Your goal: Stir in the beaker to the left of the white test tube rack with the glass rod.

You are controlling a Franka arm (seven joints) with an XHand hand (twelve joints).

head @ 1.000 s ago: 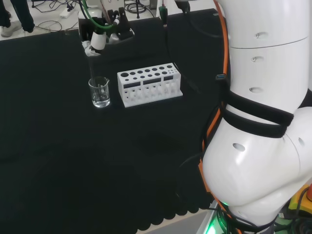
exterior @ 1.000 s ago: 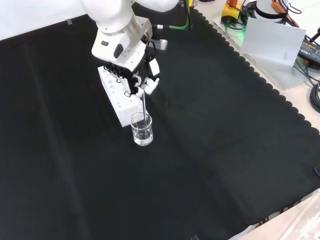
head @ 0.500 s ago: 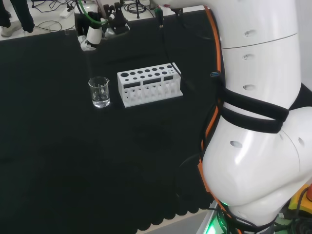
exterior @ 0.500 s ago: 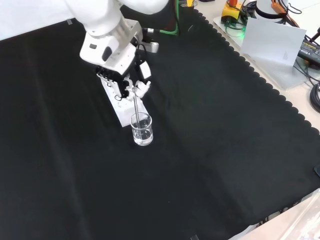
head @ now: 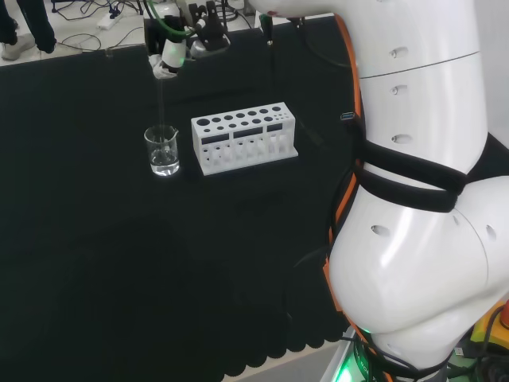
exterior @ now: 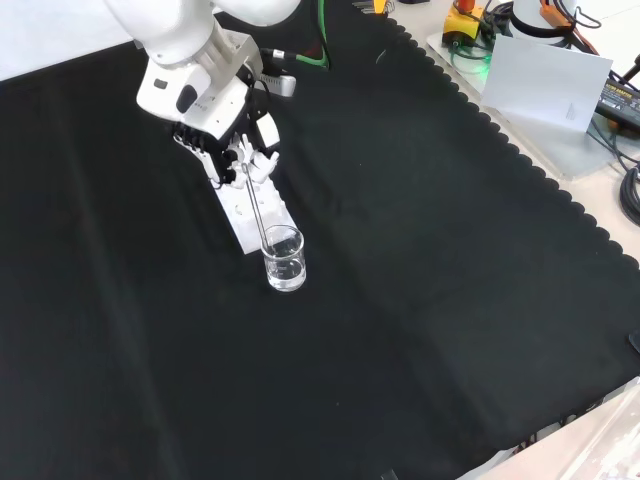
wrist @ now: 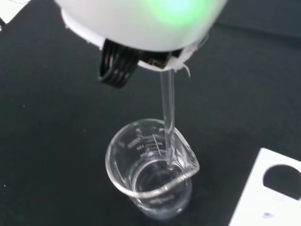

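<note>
A: Where was the beaker [head: 162,151]?

B: On the black cloth [head: 95,239], just left of the white rack [head: 243,137] in the head view. In the front view it stood nearer the camera than the rack, close to the rack's near end. There seemed to be a little clear liquid at its bottom, though with glass that clear I could not be sure.

A: And the rod [exterior: 255,203]?

B: It ran down from the hand [exterior: 240,160] into the beaker. In the front view it leaned, with its top toward the upper left and its lower end inside the glass. In the wrist view the rod passed the rim near the pouring lip, and its tip was down inside, near the wall on that side.

A: What was the hand doing?

B: It held the rod. Its fingers [exterior: 262,160] were curled in around the rod's top end, pinching it. In the head view the hand hung above the beaker, toward the far edge of the cloth. In the front view it sat over the rack, up and left of the beaker.

A: Did the hand touch the beaker?

B: No. It was well above the rim; the rod was the one thing reaching into the glass.

A: How was the rack sitting?

B: Upright, with its round holes facing up.
</note>
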